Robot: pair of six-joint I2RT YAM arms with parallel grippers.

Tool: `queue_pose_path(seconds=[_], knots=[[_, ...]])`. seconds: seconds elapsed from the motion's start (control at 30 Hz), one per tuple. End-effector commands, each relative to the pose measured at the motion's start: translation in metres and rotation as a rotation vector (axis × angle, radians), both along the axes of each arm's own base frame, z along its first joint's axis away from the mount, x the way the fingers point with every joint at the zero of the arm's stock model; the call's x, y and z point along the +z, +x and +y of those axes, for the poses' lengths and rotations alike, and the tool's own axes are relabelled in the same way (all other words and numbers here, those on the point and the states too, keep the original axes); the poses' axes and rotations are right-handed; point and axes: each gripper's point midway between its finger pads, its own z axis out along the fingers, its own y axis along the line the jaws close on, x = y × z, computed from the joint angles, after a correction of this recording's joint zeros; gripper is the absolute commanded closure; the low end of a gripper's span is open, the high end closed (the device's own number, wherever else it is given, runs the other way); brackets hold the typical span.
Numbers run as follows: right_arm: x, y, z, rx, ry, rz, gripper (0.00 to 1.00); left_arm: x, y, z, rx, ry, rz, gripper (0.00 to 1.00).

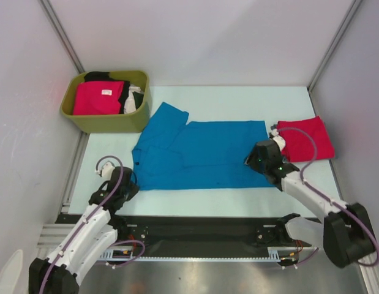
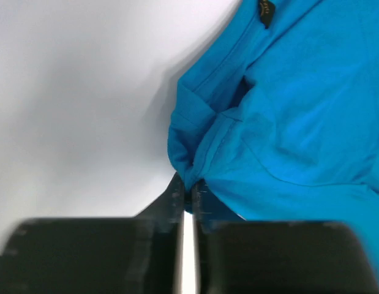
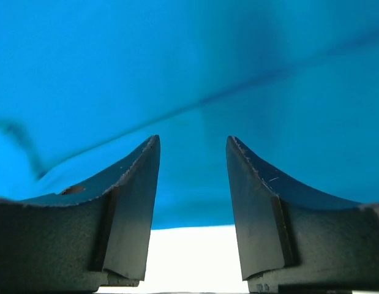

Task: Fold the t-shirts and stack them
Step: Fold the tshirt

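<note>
On my left wrist view the blue t-shirt (image 2: 293,116) runs off the top and right edges, and my left gripper (image 2: 188,187) is a dark blur. From above, I can't read the white label (image 1: 106,92) on the crimson-pink t-shirt (image 1: 94,101). The black t-shirt (image 1: 98,76) and white t-shirt (image 1: 135,98) lie mostly buried beside it in the tub (image 1: 109,122).

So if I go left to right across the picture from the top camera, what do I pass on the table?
green tub → blue t-shirt → red t-shirt
</note>
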Motion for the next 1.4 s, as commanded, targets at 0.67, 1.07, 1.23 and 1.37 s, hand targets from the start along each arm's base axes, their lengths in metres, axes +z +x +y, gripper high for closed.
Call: queue_pose_path(seconds=[0.67,1.07,1.23,1.37], knots=[[0.049,0.140,-0.075,-0.094,-0.170,0.016,0.46,0.158,0.131,-0.091,-0.407,0.030,-0.431,0.00],[-0.007,0.228,-0.110,-0.150,-0.224,0.143,0.47,0.166,0.263,-0.136,-0.515,0.208,-0.377,0.00],[-0.023,0.245,-0.107,-0.128,-0.215,0.141,0.46,0.172,0.308,-0.143,-0.547,0.299,-0.384,0.00],[-0.037,0.250,-0.108,-0.131,-0.222,0.162,0.46,0.155,0.335,-0.146,-0.561,0.294,-0.348,0.00]])
